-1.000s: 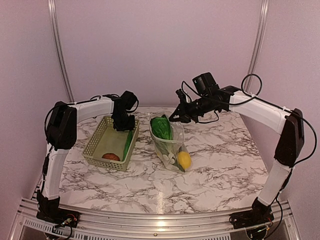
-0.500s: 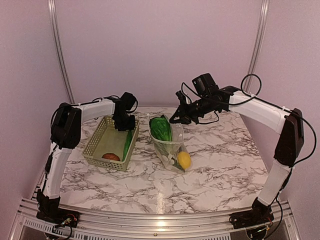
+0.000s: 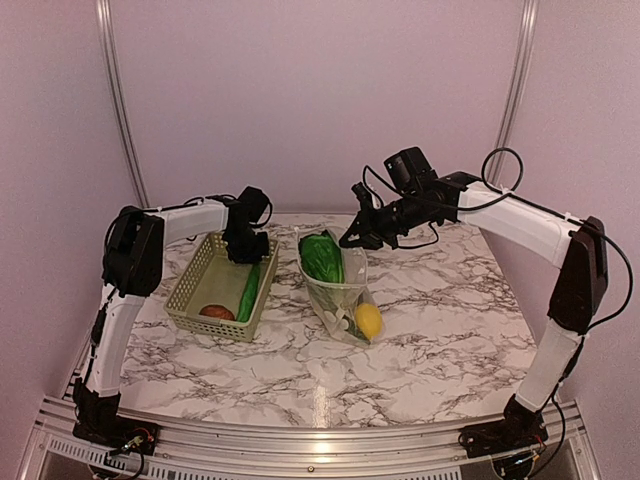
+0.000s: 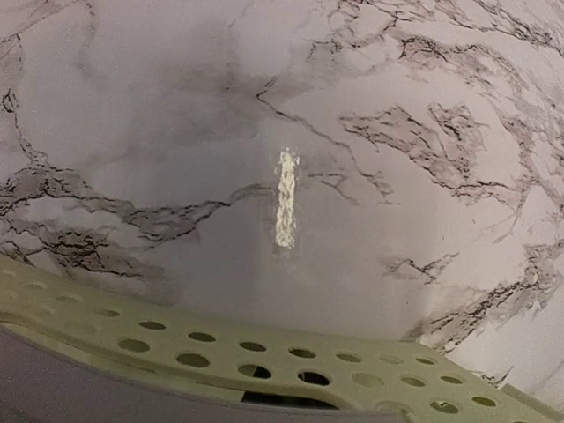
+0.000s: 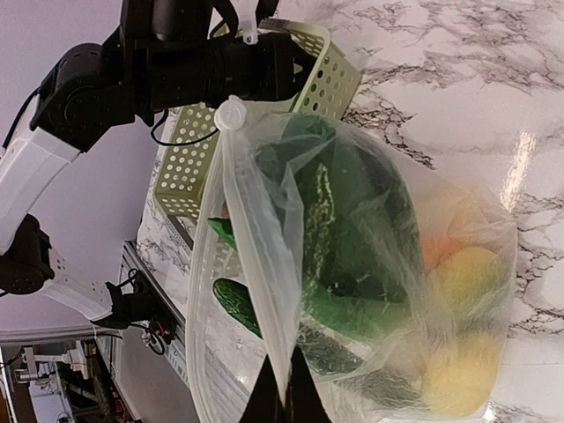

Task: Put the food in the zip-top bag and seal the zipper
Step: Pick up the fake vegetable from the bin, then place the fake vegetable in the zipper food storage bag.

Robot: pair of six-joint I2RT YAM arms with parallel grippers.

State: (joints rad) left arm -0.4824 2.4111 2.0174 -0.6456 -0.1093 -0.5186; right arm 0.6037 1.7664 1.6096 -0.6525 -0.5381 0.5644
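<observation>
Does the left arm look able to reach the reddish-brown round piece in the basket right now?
Probably yes. The left gripper hangs over the far end of the open basket; the reddish-brown round piece lies uncovered at the near end, the long green piece beside it.

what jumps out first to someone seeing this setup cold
The clear zip-top bag stands mid-table, its mouth edge pinched by the right claw, bok choy and a lemon inside. Left of it, the left claw hangs over a pale green basket holding a reddish-brown round piece.

Open marble tabletop (image 3: pixel 450 320) right of bag (image 3: pixel 340 285); basket (image 3: pixel 192 275) close left
</observation>
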